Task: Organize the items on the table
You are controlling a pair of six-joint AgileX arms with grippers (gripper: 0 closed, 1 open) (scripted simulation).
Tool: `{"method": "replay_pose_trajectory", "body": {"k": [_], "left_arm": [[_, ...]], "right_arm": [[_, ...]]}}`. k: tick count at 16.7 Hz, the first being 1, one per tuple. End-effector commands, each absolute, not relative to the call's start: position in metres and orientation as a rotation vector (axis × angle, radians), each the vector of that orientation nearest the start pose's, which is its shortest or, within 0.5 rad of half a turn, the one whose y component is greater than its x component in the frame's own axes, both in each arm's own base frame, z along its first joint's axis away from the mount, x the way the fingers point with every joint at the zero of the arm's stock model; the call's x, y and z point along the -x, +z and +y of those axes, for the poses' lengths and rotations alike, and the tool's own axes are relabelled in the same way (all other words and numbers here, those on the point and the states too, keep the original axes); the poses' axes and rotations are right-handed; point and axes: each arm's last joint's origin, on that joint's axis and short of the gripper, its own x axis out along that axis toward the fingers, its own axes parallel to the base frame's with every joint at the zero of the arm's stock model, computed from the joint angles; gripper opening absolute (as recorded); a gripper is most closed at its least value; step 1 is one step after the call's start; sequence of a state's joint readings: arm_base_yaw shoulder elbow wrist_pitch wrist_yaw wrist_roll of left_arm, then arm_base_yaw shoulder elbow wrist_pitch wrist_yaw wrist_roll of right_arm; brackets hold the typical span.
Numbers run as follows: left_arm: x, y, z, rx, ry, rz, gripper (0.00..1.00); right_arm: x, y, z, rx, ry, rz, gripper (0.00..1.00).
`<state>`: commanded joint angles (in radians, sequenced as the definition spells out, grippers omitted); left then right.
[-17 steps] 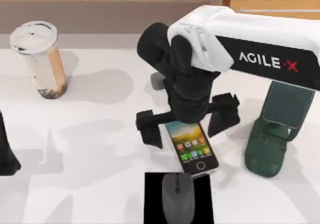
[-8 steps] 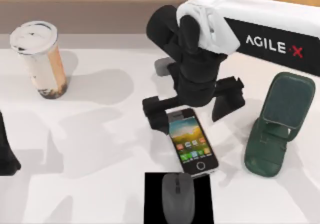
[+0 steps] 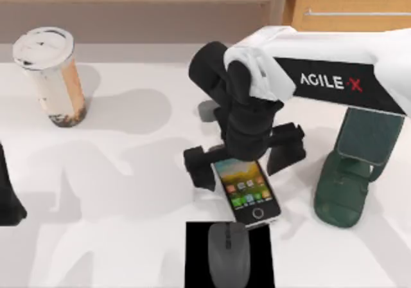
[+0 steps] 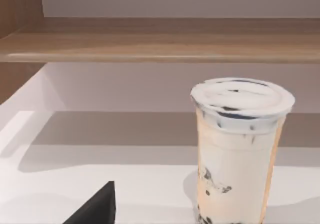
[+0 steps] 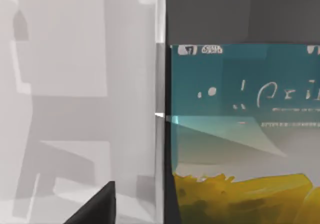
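Right claw: hangs over the middle of the counter, released, its two black fingers spread wide; one finger sits off the phone's left edge, the other off its upper right corner.
Phone: lies flat and face up on the counter, screen lit with coloured icons; its top end is under the right claw and falls between the spread fingers, while its lower end with the round button points toward the black pad. Whether the fingers touch the phone cannot be told.
Phone, right wrist view: the screen's top part is seen close beneath the camera, with bare counter beside its long edge.
Mouse: grey, rests on the black pad just below the phone, at the near edge of the counter.
Cup: stands upright at the far left of the counter, white lid on, well apart from the right claw; in the left wrist view the cup stands before a wooden ledge.
Phone stand: dark green, to the right of the phone, partly under the right arm.
Left arm: parked at the left edge of the counter.
Counter: plain white.
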<state>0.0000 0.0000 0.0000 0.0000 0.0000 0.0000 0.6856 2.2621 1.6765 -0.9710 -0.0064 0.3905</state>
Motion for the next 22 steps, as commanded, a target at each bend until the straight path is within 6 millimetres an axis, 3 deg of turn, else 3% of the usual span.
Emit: {"method": "replay_pose_trajectory", "body": {"k": [2,6,19,22], "left_arm": [[-0.1057,0.16,-0.0012,0.0,0.0,0.0,1.0],[-0.1057,0.16,-0.0012,0.0,0.0,0.0,1.0],[-0.1057,0.16,-0.0012,0.0,0.0,0.0,1.0],[-0.1057,0.16,-0.0012,0.0,0.0,0.0,1.0]], "right_arm": [[-0.3316,0.1067,0.2772,0.227,0.252,1.552,1.0],[-0.3315,0.1054,0.2771,0.228,0.252,1.552,1.0],[-0.3315,0.1054,0.2771,0.228,0.252,1.552,0.02],[-0.3315,0.1054,0.2771,0.228,0.252,1.552,0.0]]}}
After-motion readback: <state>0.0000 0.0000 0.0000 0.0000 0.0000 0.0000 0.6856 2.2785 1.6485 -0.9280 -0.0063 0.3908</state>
